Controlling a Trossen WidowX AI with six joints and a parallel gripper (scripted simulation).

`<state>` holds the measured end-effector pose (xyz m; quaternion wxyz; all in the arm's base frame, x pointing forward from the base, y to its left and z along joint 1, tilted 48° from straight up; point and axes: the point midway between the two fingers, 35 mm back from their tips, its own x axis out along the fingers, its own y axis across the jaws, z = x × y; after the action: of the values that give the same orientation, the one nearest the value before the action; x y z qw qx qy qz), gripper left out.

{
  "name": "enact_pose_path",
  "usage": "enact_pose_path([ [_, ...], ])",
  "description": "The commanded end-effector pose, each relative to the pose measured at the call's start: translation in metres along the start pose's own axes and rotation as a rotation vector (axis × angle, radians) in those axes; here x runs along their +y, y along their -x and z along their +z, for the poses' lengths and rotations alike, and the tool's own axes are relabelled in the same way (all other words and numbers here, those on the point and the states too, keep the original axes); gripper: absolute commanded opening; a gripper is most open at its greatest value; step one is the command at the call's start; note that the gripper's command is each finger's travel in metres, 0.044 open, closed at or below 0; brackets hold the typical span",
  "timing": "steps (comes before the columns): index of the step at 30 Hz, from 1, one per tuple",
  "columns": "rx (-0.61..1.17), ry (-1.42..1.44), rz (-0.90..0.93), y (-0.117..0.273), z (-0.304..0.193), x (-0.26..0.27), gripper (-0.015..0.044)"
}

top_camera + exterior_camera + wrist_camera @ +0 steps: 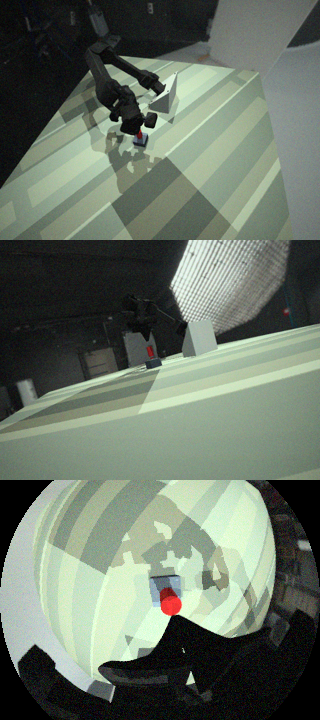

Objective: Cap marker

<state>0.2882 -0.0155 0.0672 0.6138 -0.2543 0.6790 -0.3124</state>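
Note:
The dark blue-grey holder block (pixel 140 140) (pixel 153 363) (pixel 158 586) stands on the striped table. The red cap (pixel 139 134) (pixel 150 351) (pixel 171 605) sits upright above it on the marker. A narrow red part (pixel 151 357) shows between cap and block in the exterior view; whether the cap is fully on I cannot tell. My gripper (pixel 147 340) (pixel 175 618) is shut with its fingertips together and nothing between them. The tips are a little above the cap, apart from it in the exterior view. In the top view the gripper body hides the tips.
A pale grey wedge-shaped block (pixel 163 103) (pixel 204 338) stands on the table beside the arm's lower end, to the right of the holder in the exterior view. Shadows of the arm fall across the table around the holder.

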Motion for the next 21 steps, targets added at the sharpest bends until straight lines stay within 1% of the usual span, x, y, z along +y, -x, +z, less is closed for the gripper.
enact_pose_path([
  [1,-0.004,-0.014,-0.002,-0.002,0.001,0.0,0.0],
  [21,-0.004,-0.015,-0.003,-0.029,0.001,-0.001,0.0],
])
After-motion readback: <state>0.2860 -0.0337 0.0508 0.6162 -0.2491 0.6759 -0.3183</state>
